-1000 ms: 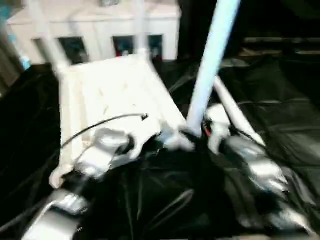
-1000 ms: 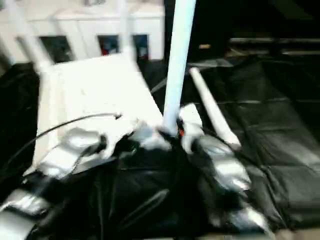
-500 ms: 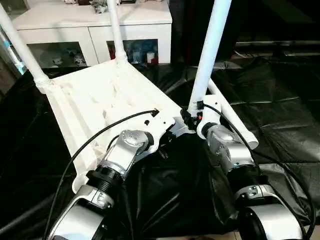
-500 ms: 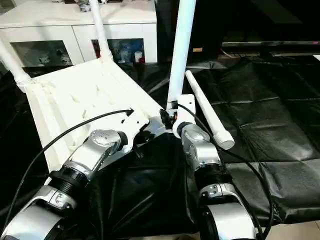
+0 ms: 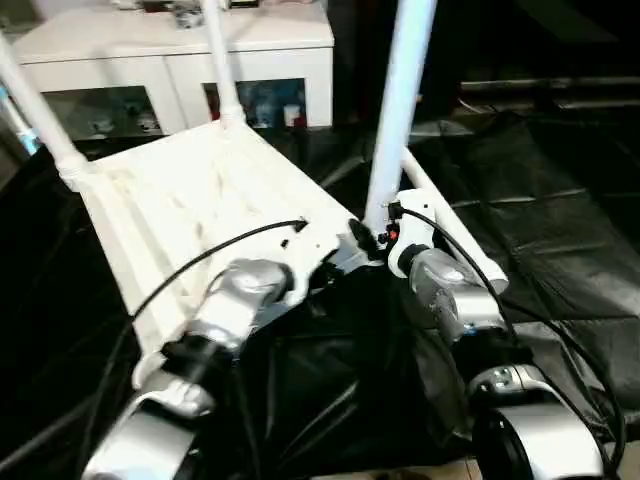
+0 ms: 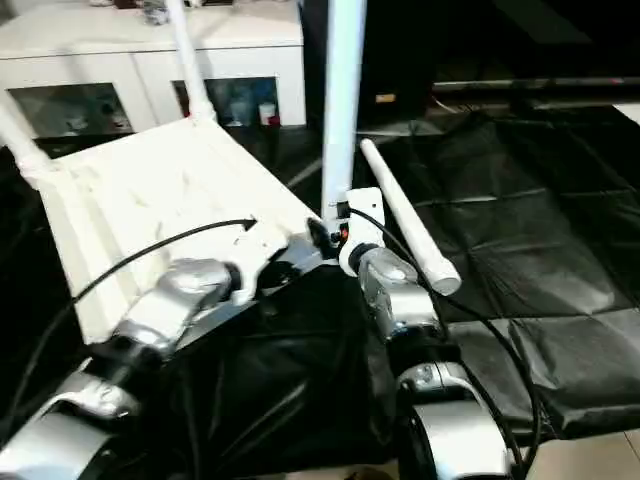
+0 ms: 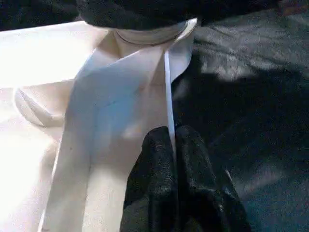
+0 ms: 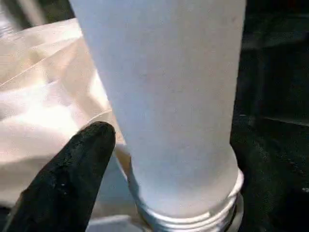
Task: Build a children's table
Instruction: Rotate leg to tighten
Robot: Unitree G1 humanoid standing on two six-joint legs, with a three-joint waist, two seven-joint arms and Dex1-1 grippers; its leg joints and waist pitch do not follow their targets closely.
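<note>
You're sitting at three legs standing in the upturned children's table (image 5: pixel 200 200) on the black cloth (image 5: pixel 560 220). The left gripper (image 7: pixel 174 145) is pinching the rim. The right gripper (image 8: pixel 145 159) is hanging spread around the third leg (image 5: pixel 395 110), and the fourth leg (image 6: pixel 405 215) is lying loose beside it.

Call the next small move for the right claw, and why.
Probably close the right claw on the standing leg again and keep screwing it in. The standing leg sits in its corner socket, one finger is off it, and the left claw pinches the tabletop's rim.
</note>
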